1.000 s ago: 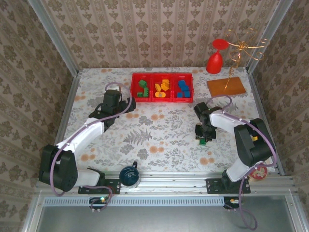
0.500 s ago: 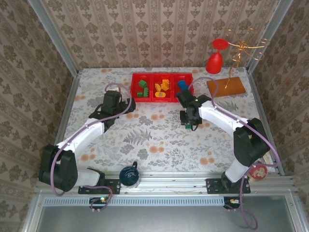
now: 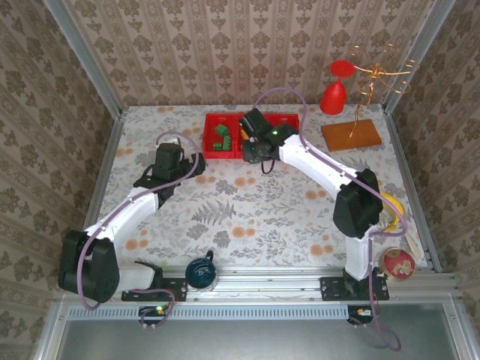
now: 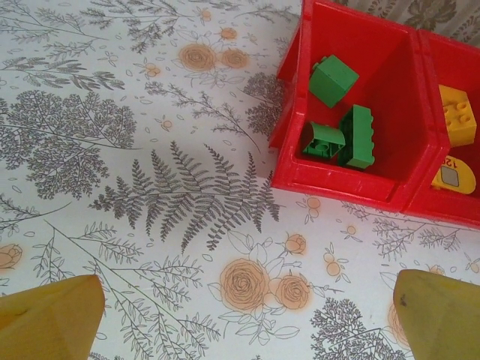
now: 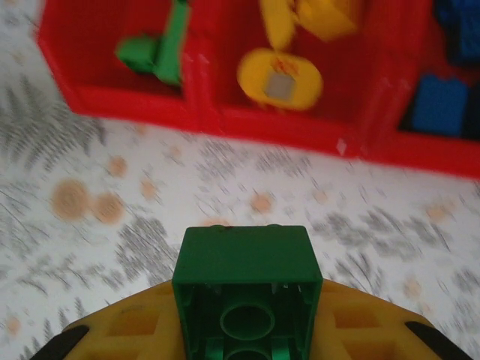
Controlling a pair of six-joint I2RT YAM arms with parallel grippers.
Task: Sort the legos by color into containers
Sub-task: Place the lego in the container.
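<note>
While left gripper (image 4: 240, 319) gapes empty near red tray (image 4: 341, 186), right gripper (image 5: 244, 334) pinches green lego (image 5: 244, 281).

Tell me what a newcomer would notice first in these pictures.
The bright red tray at the far middle of the floral table catches the eye first, its compartments holding green bricks, yellow bricks and blue bricks. Next comes the right gripper, shut on a dark green brick over the table just short of the tray. At the far right, a red goblet stands beside an orange-brown board.
</note>
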